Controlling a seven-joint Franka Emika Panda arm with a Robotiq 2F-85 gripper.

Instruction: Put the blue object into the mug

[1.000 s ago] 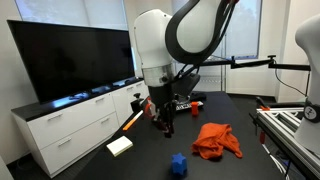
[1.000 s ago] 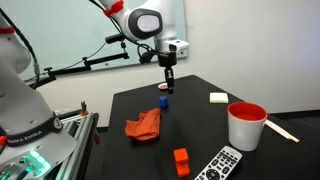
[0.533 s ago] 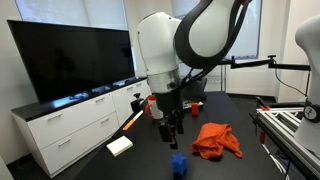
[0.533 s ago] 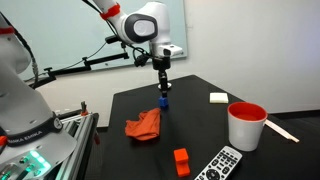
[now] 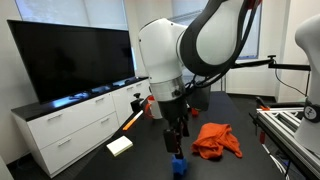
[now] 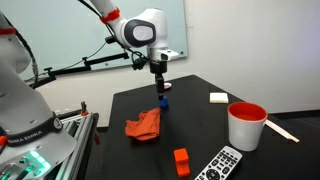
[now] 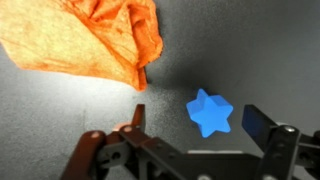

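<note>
Over the last second the arm came down and swung in, so the pincer [image 5: 175, 140], which had hung higher and off to one side, stood directly above the blue object [image 5: 178, 163]. In both exterior views its tips were just over the block [image 6: 164, 101], not yet level with it. I judged the approach almost finished, with the final drop and the closing left to do.

In the wrist view the pincer [image 7: 196, 122] was spread wide and held nothing. The blue object [image 7: 210, 112] lay on the dark surface [image 7: 240, 50] between the two fingers [image 7: 262, 122], closer to the dark one than to its partner, and seemingly touching neither.

The block was a stubby star with knobs pointing out all round. It had no real long axis, being about as broad as it was long. One knob pointed away from the pincer's base. Any closing line would probably serve.

The orange cloth [image 7: 90, 40] lay ahead of the pincer and to the other side, clear of the block. The mug [image 6: 246, 125] stood well apart from the pincer, upright, mouth open.
</note>
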